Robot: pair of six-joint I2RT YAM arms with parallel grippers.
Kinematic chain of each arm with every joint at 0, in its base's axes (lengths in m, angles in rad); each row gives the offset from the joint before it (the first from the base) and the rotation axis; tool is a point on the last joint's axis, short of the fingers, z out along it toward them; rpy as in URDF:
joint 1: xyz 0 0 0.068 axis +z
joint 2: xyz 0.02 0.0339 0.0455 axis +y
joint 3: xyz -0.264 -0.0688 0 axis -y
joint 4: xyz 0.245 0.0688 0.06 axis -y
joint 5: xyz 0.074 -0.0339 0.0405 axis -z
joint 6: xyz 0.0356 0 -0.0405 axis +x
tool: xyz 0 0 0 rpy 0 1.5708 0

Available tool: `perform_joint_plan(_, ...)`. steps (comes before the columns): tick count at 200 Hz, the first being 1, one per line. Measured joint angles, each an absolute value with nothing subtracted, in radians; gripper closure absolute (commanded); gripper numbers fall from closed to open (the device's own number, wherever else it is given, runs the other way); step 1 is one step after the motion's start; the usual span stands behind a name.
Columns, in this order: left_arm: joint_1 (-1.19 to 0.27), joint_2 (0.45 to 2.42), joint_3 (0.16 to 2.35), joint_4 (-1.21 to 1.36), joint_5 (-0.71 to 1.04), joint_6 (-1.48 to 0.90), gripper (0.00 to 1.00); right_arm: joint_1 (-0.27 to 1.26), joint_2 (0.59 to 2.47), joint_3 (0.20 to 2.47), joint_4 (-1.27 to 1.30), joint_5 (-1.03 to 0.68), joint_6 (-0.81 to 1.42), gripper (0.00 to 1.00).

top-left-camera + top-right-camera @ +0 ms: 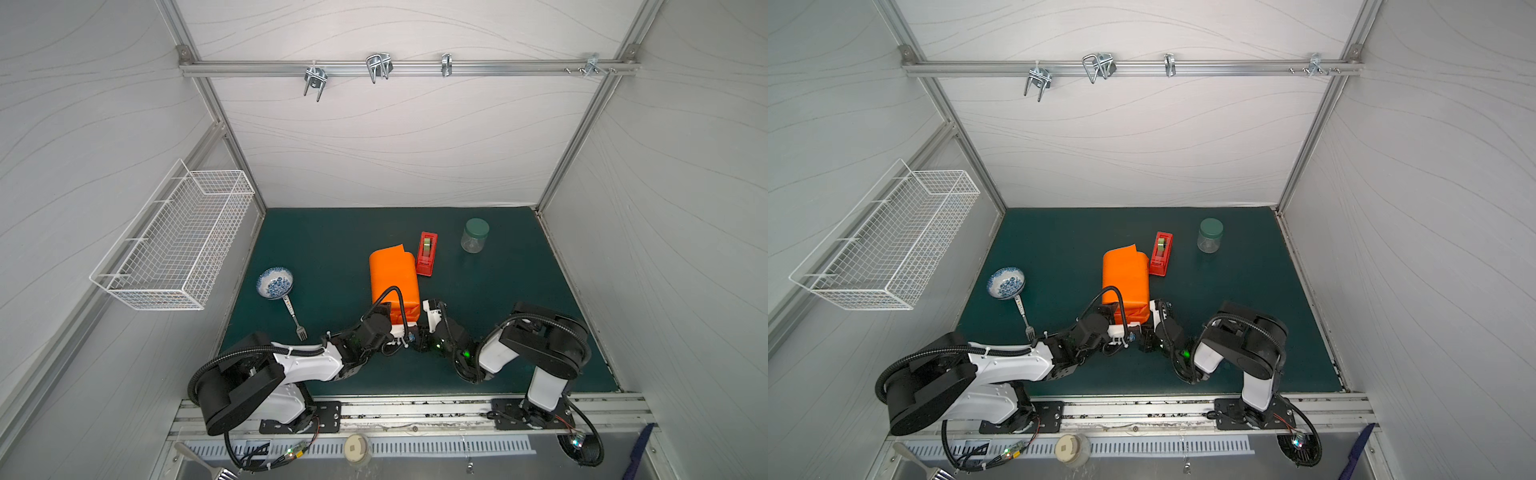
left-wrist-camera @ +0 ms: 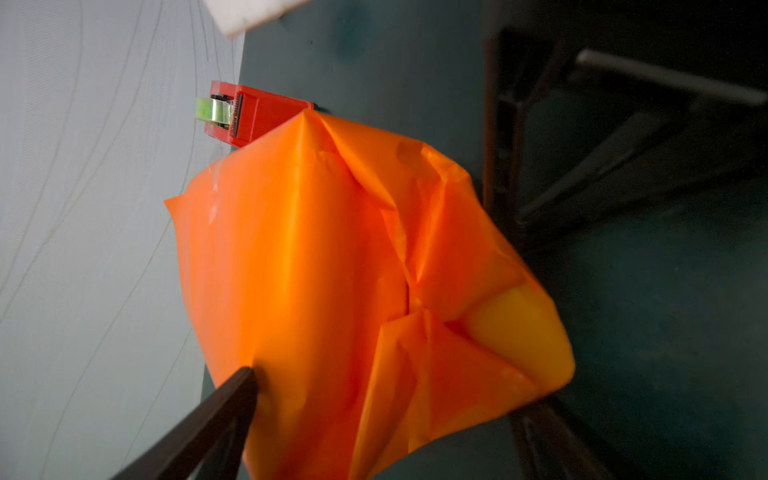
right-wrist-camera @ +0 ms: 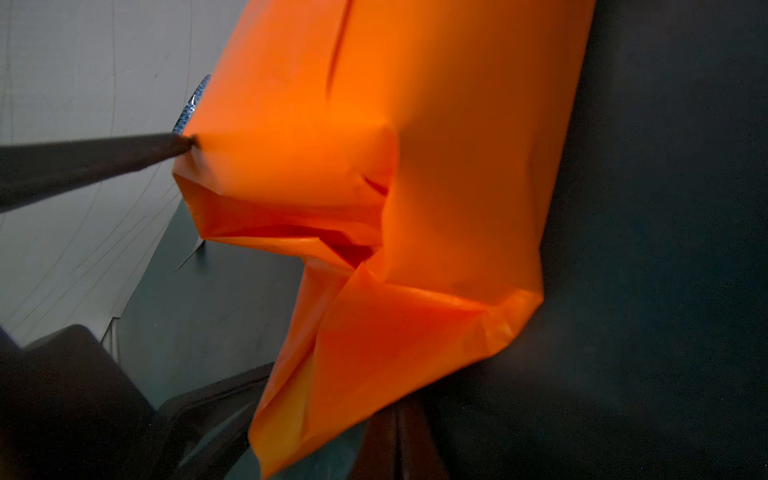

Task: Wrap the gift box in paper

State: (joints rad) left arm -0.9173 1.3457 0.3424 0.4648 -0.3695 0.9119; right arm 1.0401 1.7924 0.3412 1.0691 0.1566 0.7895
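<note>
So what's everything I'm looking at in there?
paper: 1, orange, bundled mid-mat, contents hidden
tape dispenser: 1, red, right beside the bundle
jar: 1, clear, green lid, mat's far right
bowl: 1, blue-and-white, mat's left
fork: 1, silver, handle by the bowl
wire basket: 1, white, left wall
hooks: 4, silver, back-wall rail
mat: 1, dark green, underneath everything
arms: 2, black-and-white, near edge
left fingers: dark, open, either side of bundle's near end
right fingers: dark, shut, at that same end

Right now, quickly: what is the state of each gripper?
Left gripper: open, fingers astride the orange paper.
Right gripper: shut; holding paper cannot be told.
</note>
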Motion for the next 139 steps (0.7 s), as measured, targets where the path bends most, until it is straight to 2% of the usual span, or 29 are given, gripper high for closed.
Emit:
perform_joint_plan(57, -0.898, 1.352, 0.345, 0.486, -0.374, 0.900, 0.10, 1.040, 1.790, 0.341, 1.066, 0.157, 0.788, 0.97)
perform_joint_plan(85, -0.882, 1.361, 0.346, 0.488, -0.373, 0.889, 0.14, 1.040, 1.770, 0.340, 1.054, 0.158, 0.776, 0.94)
perform_joint_plan(139, -0.859, 1.385, 0.361, 0.500, -0.367, 0.867, 0.22, 1.040, 1.711, 0.307, 1.013, 0.181, 0.730, 0.75)
